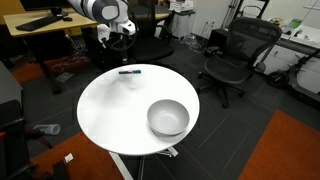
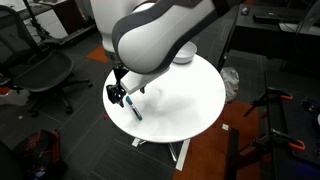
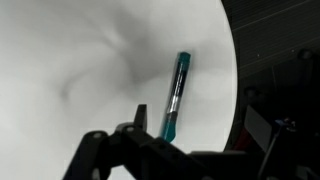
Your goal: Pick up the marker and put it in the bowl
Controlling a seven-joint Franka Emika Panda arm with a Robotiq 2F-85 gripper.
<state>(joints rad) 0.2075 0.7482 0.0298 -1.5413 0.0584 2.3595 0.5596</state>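
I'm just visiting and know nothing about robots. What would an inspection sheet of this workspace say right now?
Surface: round white table, nothing spilled on it.
Job's things: marker lies flat near the table's edge; bowl stands upright, apart from it, and looks empty.
Clutter: nothing seen on the table.
Grippers: gripper hovers close above the marker, holding nothing; it is fully open.
Cables: some loose on the floor by the desk and wall.
Surroundings: office chairs, a desk, dark floor with an orange carpet patch.
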